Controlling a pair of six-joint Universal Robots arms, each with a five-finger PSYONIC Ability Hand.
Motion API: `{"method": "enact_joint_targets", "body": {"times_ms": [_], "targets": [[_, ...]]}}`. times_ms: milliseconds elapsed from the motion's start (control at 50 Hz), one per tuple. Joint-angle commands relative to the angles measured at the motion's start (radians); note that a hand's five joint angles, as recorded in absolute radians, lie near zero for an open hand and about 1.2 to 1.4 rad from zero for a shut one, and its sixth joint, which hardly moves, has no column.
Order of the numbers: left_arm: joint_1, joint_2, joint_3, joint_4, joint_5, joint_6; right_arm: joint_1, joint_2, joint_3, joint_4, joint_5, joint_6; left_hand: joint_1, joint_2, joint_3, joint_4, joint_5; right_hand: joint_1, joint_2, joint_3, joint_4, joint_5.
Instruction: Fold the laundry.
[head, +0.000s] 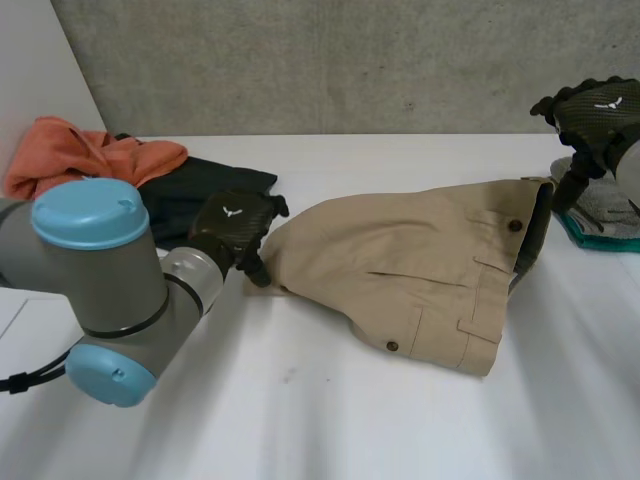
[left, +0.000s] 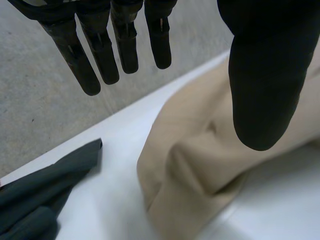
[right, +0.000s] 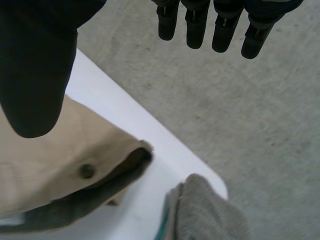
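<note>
The left hand (head: 235, 225), fingers straight and empty, sits by the leg end of the trousers (head: 400, 265). Their waistband points toward the right hand (head: 590, 108), likewise straight-fingered and empty.

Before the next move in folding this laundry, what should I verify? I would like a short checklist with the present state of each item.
1. The left hand is open and empty: ok.
2. The right hand is open and empty: ok.
3. The beige garment lies flat on the table: not ok, its waistband gapes.
4. It lies apart from the dark garment: ok.
5. It lies apart from the grey cloth: ok.
6. The left hand touches the beige garment: cannot tell.
</note>
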Motion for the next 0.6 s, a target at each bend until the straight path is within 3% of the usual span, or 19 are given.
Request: {"method": "enact_joint_targets", "body": {"times_ms": [20,200,380,440,460,480,520,560,600], "targets": [[0.024,-0.125,0.072,0.002,0.021,0.158,0.002,-0.086,0.018,0.185,-0.058,0.156,0.007,0.009,0.008,0.022,0.026,-0.051,-0.034,-0.035,-0.034,-0.049],[0.023,-0.276,0.231,0.002,0.059,0.181,-0.004,-0.069,0.190,0.174,-0.170,0.313,0.030,0.033,0.032,0.046,0.049,-0.051,-0.034,-0.035,-0.034,-0.049],[0.021,-0.385,0.325,0.000,0.098,0.184,0.078,0.163,0.201,-0.007,-0.135,0.362,0.235,0.238,0.237,0.251,0.254,0.044,0.061,0.060,0.061,0.047],[0.018,-0.400,0.342,0.000,0.102,0.184,0.101,0.230,0.171,-0.013,-0.101,0.354,0.549,0.551,0.550,0.564,0.567,0.076,0.093,0.092,0.093,0.079],[0.020,-0.400,0.345,0.002,0.099,0.183,0.105,0.244,0.165,-0.013,-0.095,0.353,0.803,0.805,0.804,0.818,0.822,0.097,0.114,0.113,0.114,0.099],[0.020,-0.399,0.348,0.003,0.096,0.183,0.108,0.259,0.159,-0.013,-0.090,0.353,0.889,0.892,0.891,0.905,0.908,0.129,0.146,0.145,0.146,0.131],[0.020,-0.394,0.354,0.008,0.093,0.178,0.117,0.281,0.148,-0.013,-0.089,0.353,0.981,0.984,0.983,0.996,1.000,0.249,0.266,0.265,0.266,0.251],[0.015,-0.382,0.354,0.023,0.088,0.177,0.144,0.298,0.133,-0.016,-0.084,0.351,0.981,0.984,0.983,0.996,1.000,0.589,0.606,0.605,0.606,0.591],[0.014,-0.338,0.345,0.035,0.079,0.178,0.152,0.292,0.115,-0.027,-0.084,0.351,0.981,0.984,0.983,0.996,1.000,1.168,1.185,1.184,1.185,1.171]]}}
